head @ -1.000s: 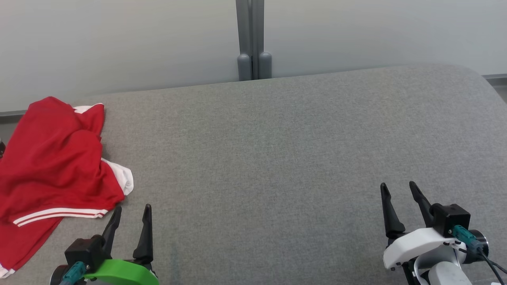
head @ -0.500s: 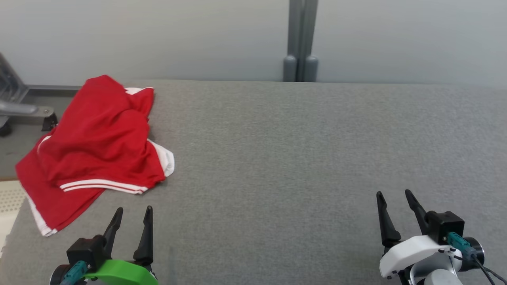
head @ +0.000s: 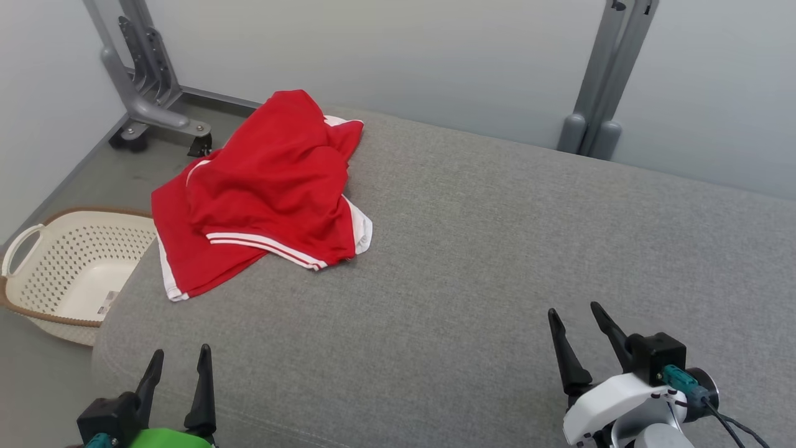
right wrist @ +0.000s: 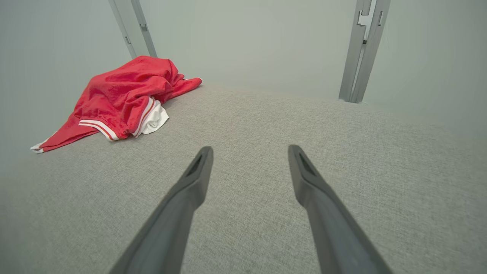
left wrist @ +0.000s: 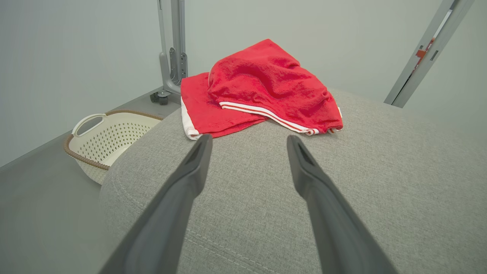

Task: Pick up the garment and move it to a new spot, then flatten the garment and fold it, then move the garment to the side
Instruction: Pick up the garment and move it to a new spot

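A crumpled red garment point(head: 267, 186) with white stripes lies bunched at the far left corner of the grey upholstered surface point(head: 497, 261); one edge hangs over the left side. It also lies ahead in the left wrist view point(left wrist: 262, 87) and far left in the right wrist view point(right wrist: 121, 95). My left gripper point(head: 178, 364) stands open at the near left edge, well short of the garment point(left wrist: 247, 140). My right gripper point(head: 575, 317) is open at the near right, far from it point(right wrist: 249, 150). Nothing sits between either pair of fingers.
A cream perforated laundry basket point(head: 68, 274) stands on the floor left of the surface, also seen in the left wrist view point(left wrist: 110, 137). A grey metal frame on wheels point(head: 146, 93) stands behind it. A grey post point(head: 597, 93) rises at the back wall.
The head camera has turned left, so the whole scene shifted right and the basket and wheeled frame came into view. The garment lies as before. Both grippers stay open.
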Motion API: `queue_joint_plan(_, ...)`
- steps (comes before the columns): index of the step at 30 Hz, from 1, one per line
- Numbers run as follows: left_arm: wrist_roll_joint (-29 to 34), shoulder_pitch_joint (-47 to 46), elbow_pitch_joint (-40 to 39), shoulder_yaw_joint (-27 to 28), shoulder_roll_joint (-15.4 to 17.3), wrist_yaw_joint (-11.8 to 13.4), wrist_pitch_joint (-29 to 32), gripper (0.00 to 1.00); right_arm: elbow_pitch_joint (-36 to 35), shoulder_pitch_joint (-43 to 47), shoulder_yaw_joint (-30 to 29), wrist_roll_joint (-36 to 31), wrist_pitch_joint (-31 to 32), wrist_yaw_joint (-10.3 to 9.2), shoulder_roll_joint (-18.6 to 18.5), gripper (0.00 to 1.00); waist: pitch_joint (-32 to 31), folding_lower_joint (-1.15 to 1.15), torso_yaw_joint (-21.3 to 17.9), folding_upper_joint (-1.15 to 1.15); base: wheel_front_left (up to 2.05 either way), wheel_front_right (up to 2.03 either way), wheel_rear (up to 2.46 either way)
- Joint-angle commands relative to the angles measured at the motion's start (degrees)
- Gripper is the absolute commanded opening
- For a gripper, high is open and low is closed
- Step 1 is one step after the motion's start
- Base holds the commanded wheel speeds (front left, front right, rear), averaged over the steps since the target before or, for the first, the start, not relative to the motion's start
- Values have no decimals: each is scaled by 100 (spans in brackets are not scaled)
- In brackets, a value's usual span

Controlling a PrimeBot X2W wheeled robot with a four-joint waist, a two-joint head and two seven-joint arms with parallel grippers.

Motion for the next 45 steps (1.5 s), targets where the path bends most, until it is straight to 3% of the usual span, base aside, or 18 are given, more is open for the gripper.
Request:
queue_joint_plan(1, 47, -93, -31, -29, -27, -14, 5, 100, 10, -62, -7, -10, -20, -2, -26, 100, 41, 0, -18, 0, 0, 0, 0)
queue_joint_plan(8, -136, -1080, 248, -478, -117, -14, 5, 100, -83, -440, 29, -215, -20, -2, -113, 100, 844, 0, -536, 0, 0, 0, 0)
queue_joint_plan(17, -862, -3489, 1736, -1371, -125, -14, 567, 100, -187, -1185, 143, -479, -20, -2, -277, 100, 2243, 0, -1140, 0, 0, 0, 0)
queue_joint_plan(23, -1319, -4384, 2766, -1479, 13, -14, 860, 100, -202, -1389, 213, -504, -20, -2, -238, 100, 2588, 0, -1406, 0, 0, 0, 0)
queue_joint_plan(30, -1467, -4783, 3828, -1479, 161, -10, 944, 100, -190, -1414, 163, -509, -20, -2, -204, 100, 2567, 0, -1510, 0, 0, 0, 0)
queue_joint_plan(31, -1448, -4811, 3978, -1483, 191, 37, 937, 74, -177, -1401, 152, -503, -19, -2, -193, 100, 2522, 0, -1508, 0, 0, 0, 0)
queue_joint_plan(33, -1418, -4838, 4213, -1510, 210, 75, 922, 0, -159, -1358, 139, -487, -20, -2, -172, 100, 2423, 0, -1493, 0, 0, 0, 0)
queue_joint_plan(39, -1386, -4914, 4493, -1603, 249, 41, 767, 0, -85, -1160, 86, -386, -20, -2, -129, 100, 2013, 0, -1376, 0, 0, 0, 0)
queue_joint_plan(45, -1272, -5098, 4146, -1796, 278, 5, 554, 0, -17, -874, 29, -277, -20, -2, -89, 100, 1484, 0, -1240, 0, 0, 0, 0)
